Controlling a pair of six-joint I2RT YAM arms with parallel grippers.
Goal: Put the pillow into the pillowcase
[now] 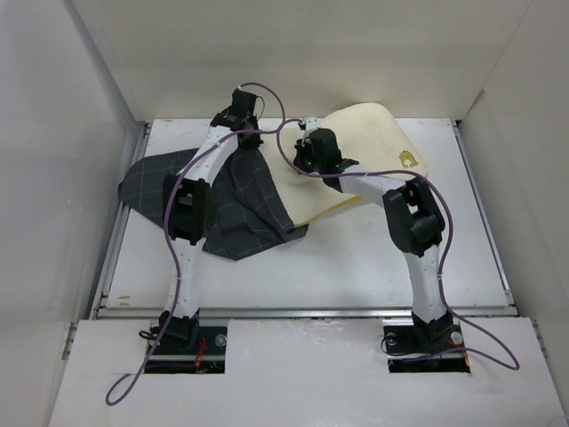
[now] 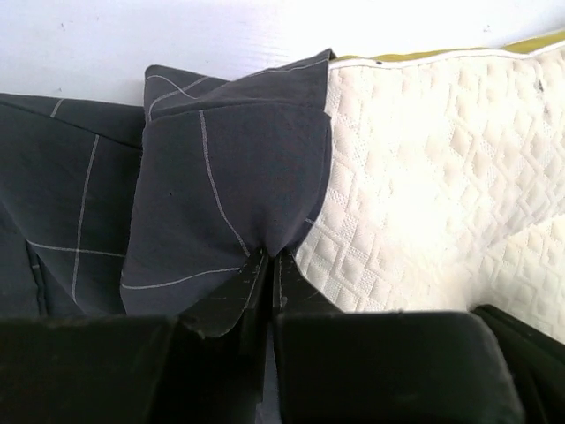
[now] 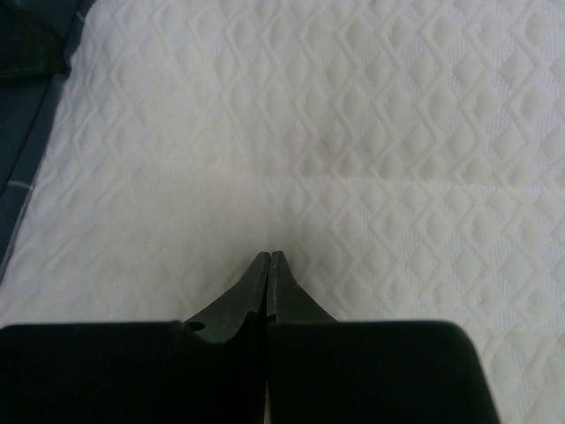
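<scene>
Pinching a fold of the pillowcase (image 2: 221, 177), the left tool (image 2: 267, 258) is clamped tight; the right tool (image 3: 267, 258) is fully closed, tips at the pillow (image 3: 371, 132).

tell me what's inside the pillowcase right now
Most of the pillow lies outside, to the right of the pillowcase in the top view. The left end effector pinches a fold of it beside the pillow's edge. Whether any of the pillow is inside is hidden by the fabric.
</scene>
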